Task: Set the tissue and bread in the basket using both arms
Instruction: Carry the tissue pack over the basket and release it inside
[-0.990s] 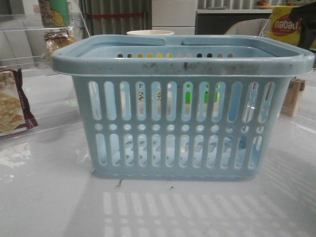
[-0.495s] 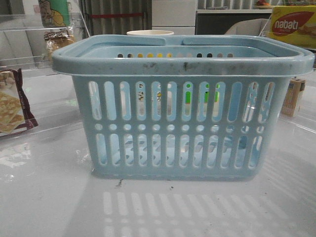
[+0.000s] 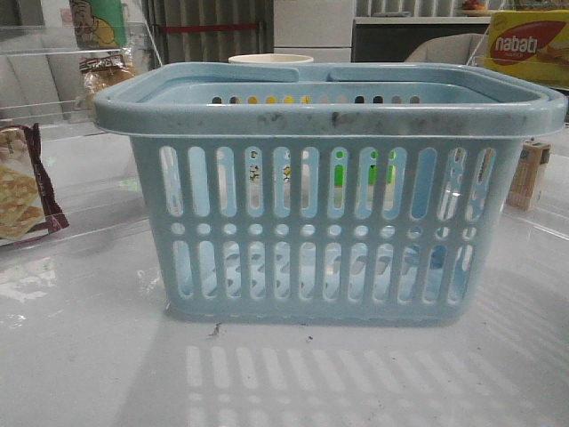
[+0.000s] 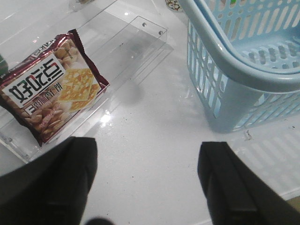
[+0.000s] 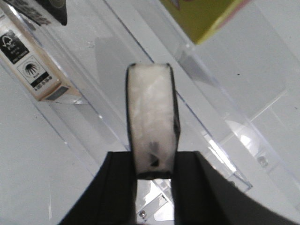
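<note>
A white tissue pack (image 5: 151, 126) is pinched between the pressed fingers of the right gripper (image 5: 152, 171), above a clear plastic shelf (image 5: 220, 112), with a yellow box (image 5: 206, 14) and a small carton (image 5: 33, 65) near. The left gripper (image 4: 145, 183) is held spread and empty over the white table (image 4: 145, 126), between a cracker packet (image 4: 51, 89) and the basket (image 3: 329, 191). The bread (image 3: 102, 76) is seen on the shelf behind the basket's left corner.

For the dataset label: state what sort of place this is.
Probably a mock shop counter in a lab: packaged snacks like the cracker packet and yellow box lie on clear acrylic shelves around a shopping basket.
</note>
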Action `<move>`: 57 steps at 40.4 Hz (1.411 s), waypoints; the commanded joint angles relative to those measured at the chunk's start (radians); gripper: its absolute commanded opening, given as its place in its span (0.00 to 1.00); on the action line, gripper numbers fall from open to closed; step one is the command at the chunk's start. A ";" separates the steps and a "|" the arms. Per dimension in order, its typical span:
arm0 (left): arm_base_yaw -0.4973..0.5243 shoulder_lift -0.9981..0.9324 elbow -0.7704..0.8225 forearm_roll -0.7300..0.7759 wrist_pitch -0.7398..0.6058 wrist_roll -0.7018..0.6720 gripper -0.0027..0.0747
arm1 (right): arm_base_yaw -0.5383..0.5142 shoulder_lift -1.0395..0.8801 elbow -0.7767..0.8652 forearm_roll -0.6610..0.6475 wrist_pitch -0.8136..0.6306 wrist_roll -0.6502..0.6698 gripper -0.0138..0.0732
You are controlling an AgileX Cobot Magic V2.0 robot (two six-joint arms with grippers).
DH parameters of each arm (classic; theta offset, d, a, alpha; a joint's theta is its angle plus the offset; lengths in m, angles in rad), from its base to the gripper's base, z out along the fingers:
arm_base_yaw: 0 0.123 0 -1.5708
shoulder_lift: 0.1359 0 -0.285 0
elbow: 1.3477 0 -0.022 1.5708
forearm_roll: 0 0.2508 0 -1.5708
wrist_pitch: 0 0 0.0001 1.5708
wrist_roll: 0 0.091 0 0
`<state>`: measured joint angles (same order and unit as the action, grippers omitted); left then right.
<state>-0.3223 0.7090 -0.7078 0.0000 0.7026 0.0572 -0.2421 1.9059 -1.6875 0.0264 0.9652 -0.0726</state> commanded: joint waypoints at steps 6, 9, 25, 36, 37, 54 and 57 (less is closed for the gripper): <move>-0.007 0.000 -0.035 0.000 -0.076 0.001 0.69 | 0.013 -0.130 -0.033 0.047 -0.022 -0.007 0.31; -0.007 0.000 -0.035 0.000 -0.076 0.001 0.69 | 0.027 -0.168 -0.033 0.050 -0.020 -0.007 0.31; -0.007 0.000 -0.035 0.000 -0.076 0.001 0.69 | 0.233 -0.395 -0.033 0.070 -0.006 -0.007 0.31; -0.007 0.000 -0.035 0.000 -0.076 0.001 0.69 | 0.523 -0.409 -0.004 0.070 -0.011 -0.007 0.31; -0.007 0.000 -0.035 0.000 -0.076 0.001 0.69 | 0.552 -0.409 0.006 0.070 -0.020 -0.007 0.31; -0.007 0.000 -0.035 0.000 -0.076 0.001 0.69 | 0.685 -0.419 0.167 0.051 -0.126 -0.027 0.83; -0.007 0.000 -0.035 0.000 -0.076 0.001 0.69 | 0.685 -0.438 0.167 0.047 -0.127 -0.039 0.86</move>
<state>-0.3223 0.7090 -0.7078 0.0000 0.7021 0.0572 0.4431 1.5299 -1.4959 0.0849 0.9037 -0.0904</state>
